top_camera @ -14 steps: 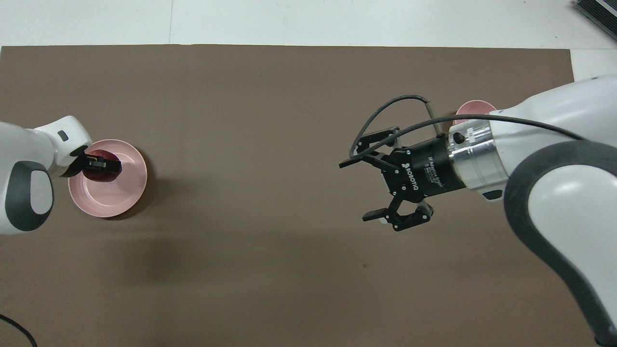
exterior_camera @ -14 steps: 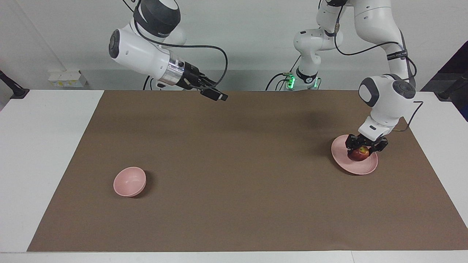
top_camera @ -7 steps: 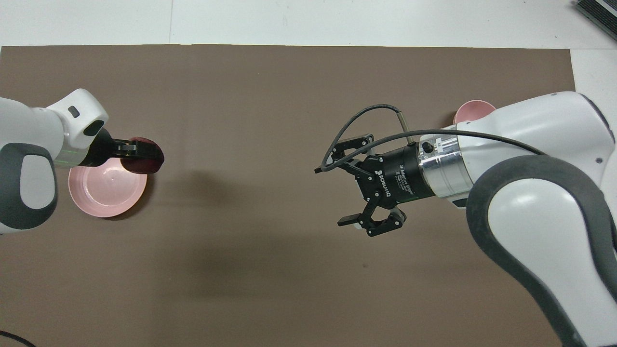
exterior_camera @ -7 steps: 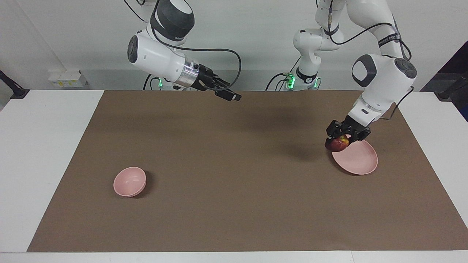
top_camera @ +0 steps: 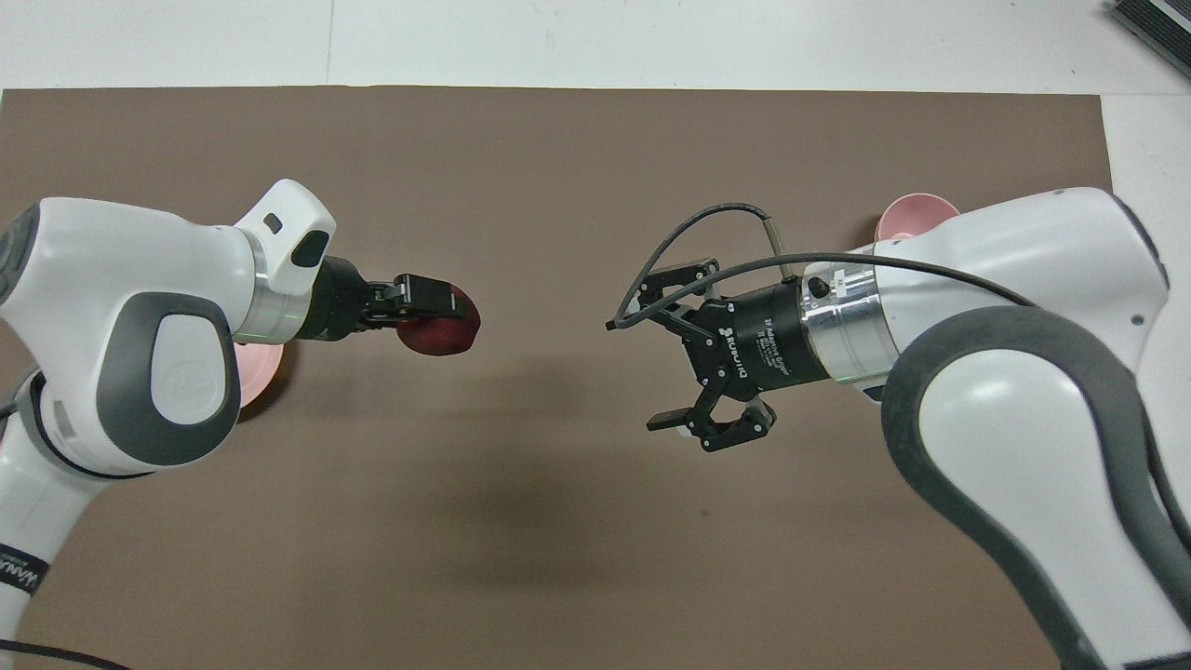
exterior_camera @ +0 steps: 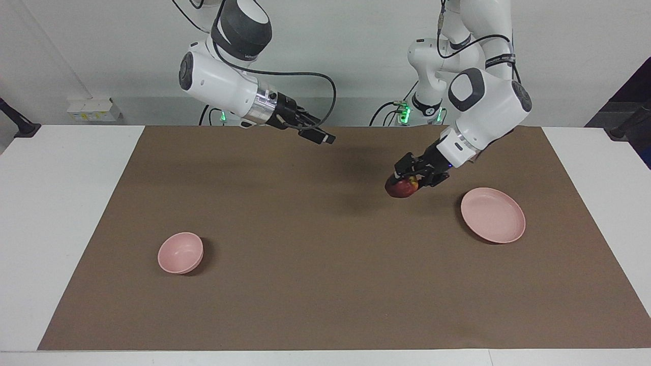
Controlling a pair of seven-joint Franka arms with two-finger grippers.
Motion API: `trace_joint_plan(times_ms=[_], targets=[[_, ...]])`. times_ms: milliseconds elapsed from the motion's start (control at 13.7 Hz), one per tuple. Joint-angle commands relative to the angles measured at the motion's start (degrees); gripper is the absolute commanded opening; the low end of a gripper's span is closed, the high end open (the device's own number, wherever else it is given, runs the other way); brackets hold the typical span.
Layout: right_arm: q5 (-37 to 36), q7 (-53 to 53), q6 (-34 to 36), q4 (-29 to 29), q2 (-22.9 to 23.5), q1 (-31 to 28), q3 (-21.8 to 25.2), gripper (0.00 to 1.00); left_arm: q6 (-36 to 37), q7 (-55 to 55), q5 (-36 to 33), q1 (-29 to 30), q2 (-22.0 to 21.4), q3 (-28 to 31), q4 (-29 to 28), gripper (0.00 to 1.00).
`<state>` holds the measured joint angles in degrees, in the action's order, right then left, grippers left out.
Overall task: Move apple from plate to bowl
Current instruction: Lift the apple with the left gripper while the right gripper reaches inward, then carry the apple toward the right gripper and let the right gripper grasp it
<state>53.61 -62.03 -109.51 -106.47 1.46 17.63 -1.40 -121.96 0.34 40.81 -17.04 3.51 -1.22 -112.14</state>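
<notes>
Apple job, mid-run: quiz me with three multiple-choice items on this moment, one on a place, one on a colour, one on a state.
1. Where is the apple?
A. on the plate
B. in the left hand, over the brown mat
C. in the bowl

2. What colour is the bowl?
A. pale pink
B. blue
C. white

3. What state is the right hand in?
A. shut on the apple
B. open, holding nothing
C. shut on the bowl

Answers:
1 B: the left hand grips the apple in the air over the brown mat, off the plate.
2 A: it matches the plate's pink.
3 B: the overhead view shows its fingers spread with nothing between them, over the mat.
</notes>
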Motion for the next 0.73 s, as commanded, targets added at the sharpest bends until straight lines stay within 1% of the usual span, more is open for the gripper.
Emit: trace_joint_plan(times_ms=[0,219,365,510,656], targets=[[0.0,0.6,-8.3,-4.2,-1.1,3.1,0.0,1.00,-3.9,-3.2,7.4,-5.5,-2.4,1.0,-1.9,0.00],[0.0,0.2,-8.8,-7.0,-1.8,1.8,0.3,1.00,-15.1,-6.9,11.3,-11.9,-3.9,1.0,-5.7,0.00],[0.0,0.1,-7.7,-8.9,-2.7,-2.1,0.4,1.00,-20.7,-7.2,14.3,-14.3,-5.3,1.0,-8.4,0.00],[0.5,-2.4,-5.3,-9.3,-2.8,-4.7,0.4,1.00,-23.8,-7.1,16.9,-15.5,-6.4,0.9,-10.1,0.00],[0.5,-9.2,-6.1,-9.3,-2.8,-4.4,0.4,1.00,-26.8,-7.0,19.0,-17.2,-6.8,0.9,-11.0,0.00]])
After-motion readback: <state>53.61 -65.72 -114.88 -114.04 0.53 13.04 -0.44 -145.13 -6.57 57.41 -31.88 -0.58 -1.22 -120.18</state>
